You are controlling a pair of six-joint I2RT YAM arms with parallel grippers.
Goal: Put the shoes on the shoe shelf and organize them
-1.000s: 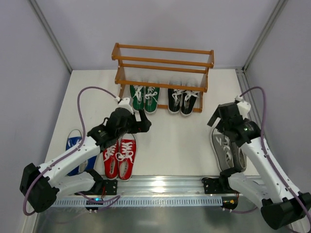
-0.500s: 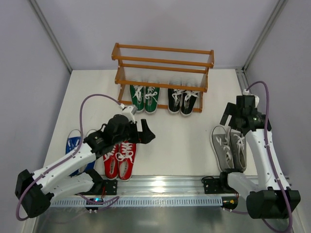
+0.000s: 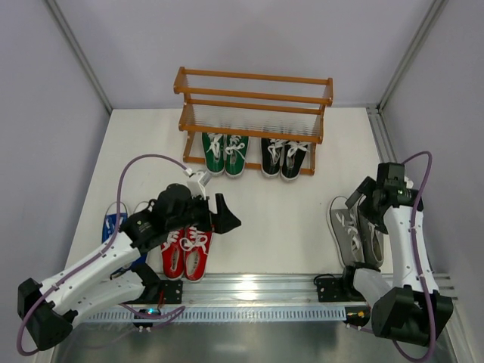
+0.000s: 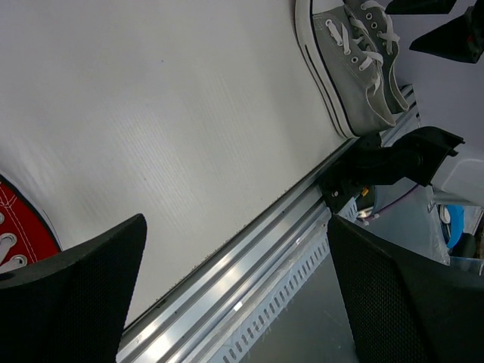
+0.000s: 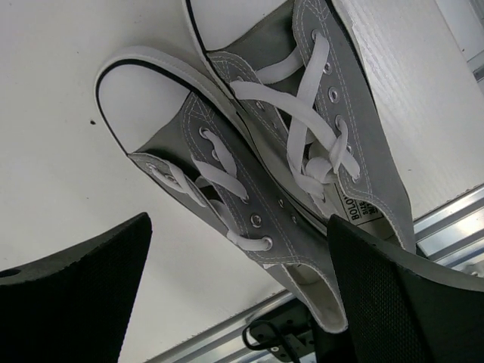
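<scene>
Right wrist: grey shoes [image 5: 287,151] lie just below right end effector [image 5: 238,227], jaws wide, w/o contact.

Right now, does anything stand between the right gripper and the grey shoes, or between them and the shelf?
Nothing visible does. The open right gripper hangs directly over the grey shoes, and bare table lies between them and the shoe shelf. Its bottom tier holds the green pair and black pair; the upper tiers look free.

Centre: bare table [image 3: 280,219] is lying open between red shoes [image 3: 198,253] and grey shoes [image 3: 344,227].
Back: green shoes [image 3: 225,153] and black shoes [image 3: 285,159] are occupying the lowest tier of the shelf [image 3: 253,113].
</scene>
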